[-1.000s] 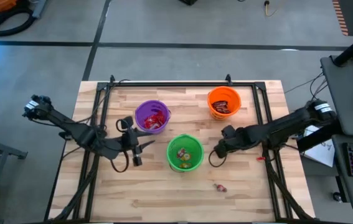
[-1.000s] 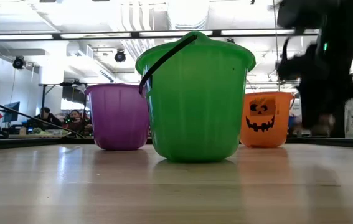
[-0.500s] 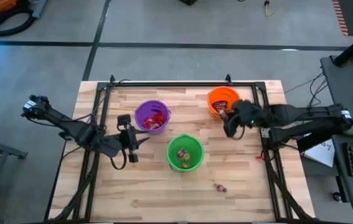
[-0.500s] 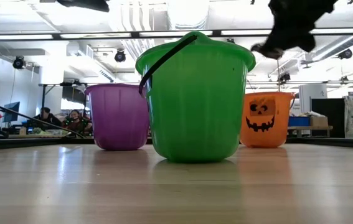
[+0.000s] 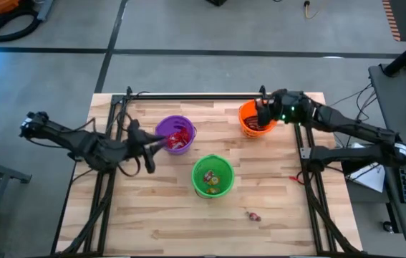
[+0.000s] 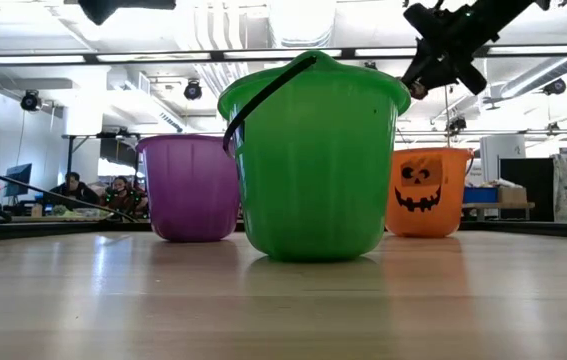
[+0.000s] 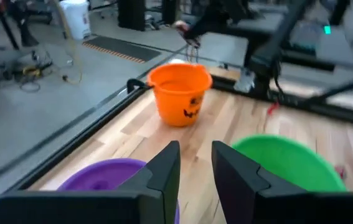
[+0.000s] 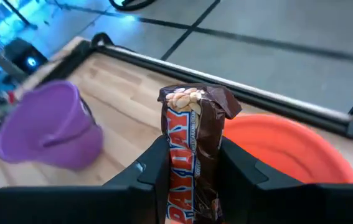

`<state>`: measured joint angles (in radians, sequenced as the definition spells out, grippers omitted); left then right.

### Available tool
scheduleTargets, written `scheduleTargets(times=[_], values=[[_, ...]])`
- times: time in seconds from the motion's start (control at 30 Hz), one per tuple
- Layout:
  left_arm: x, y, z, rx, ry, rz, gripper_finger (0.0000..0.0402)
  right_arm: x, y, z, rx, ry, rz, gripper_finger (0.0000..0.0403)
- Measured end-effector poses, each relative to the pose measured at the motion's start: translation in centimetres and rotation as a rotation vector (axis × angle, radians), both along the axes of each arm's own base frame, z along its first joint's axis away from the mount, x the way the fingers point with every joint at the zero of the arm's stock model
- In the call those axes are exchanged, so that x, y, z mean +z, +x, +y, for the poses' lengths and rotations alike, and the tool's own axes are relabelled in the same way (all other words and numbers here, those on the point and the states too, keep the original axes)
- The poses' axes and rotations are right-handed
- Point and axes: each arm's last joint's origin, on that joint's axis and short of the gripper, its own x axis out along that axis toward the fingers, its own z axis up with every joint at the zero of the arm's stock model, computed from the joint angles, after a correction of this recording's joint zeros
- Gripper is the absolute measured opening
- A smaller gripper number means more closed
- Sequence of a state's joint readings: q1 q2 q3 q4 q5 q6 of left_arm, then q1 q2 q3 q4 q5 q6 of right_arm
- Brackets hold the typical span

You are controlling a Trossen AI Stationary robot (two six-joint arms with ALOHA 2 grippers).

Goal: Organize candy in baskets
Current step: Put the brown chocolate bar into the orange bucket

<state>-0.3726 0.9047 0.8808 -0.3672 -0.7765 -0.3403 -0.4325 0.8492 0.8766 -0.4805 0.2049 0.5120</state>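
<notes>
Right gripper [image 8: 192, 163] has swung from beside the green bucket [image 5: 212, 175] up to the orange bucket [image 5: 257, 118] over the last second and now hangs above its rim, fingers clamped on a dark brown candy bar [image 8: 190, 155] with red and white lettering, standing upright between them. Looks like the drop is next: bar is over the orange bucket, which already holds dark wrappers, so release should land it with its kind. Left gripper [image 7: 195, 163] has moved too, from between the purple and green buckets to just beside the purple bucket [image 5: 175, 134] at its left edge; fingers are nearly closed with a narrow empty gap, nothing held. Red packets sit in the purple bucket, small yellow pieces in the green one. One loose candy [image 5: 253, 214] is left on the table [image 5: 188, 222], well apart from all three buckets, toward the front edge. Judging by that, sorting is nearly done: this bar, then that last piece.
</notes>
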Motion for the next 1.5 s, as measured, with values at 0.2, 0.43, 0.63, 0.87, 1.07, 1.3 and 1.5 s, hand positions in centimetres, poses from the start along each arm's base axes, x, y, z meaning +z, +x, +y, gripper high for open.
scheduleTargets(times=[0.2, 0.43, 0.63, 0.87, 1.07, 1.3, 1.5], values=[[-0.7, -1.7, 2.0, 0.116, -0.149, -0.099, 0.0077, 0.9, 0.1, -1.5, -0.086, 0.168, -0.126, 0.0095], [-2.6, -2.9, 3.2, 0.229, -0.335, -0.195, 0.0077, 0.8, 0.6, -2.0, -0.150, 0.455, -0.178, 0.0095], [-4.0, -3.1, 3.4, 0.215, -0.321, -0.148, 0.0077, 0.4, 1.6, -2.3, -0.154, 0.617, -0.193, 0.0095], [-2.1, -3.9, 4.4, 0.262, -0.333, -0.236, 0.0077, 0.3, 2.7, -3.9, -0.129, 0.561, -0.117, 0.0095], [-1.7, -4.2, 6.0, 0.367, -0.313, -0.271, 0.0077, -0.3, 3.1, -5.6, -0.066, 0.467, 0.039, 0.0095], [-1.4, -4.0, 7.7, 0.482, -0.286, -0.318, 0.0077, -1.3, 3.6, -6.5, 0.032, 0.381, 0.164, 0.0095], [-1.1, -4.3, 9.3, 0.590, -0.290, -0.381, 0.0077, -2.7, 2.6, -6.0, 0.029, 0.431, 0.287, 0.0095]])
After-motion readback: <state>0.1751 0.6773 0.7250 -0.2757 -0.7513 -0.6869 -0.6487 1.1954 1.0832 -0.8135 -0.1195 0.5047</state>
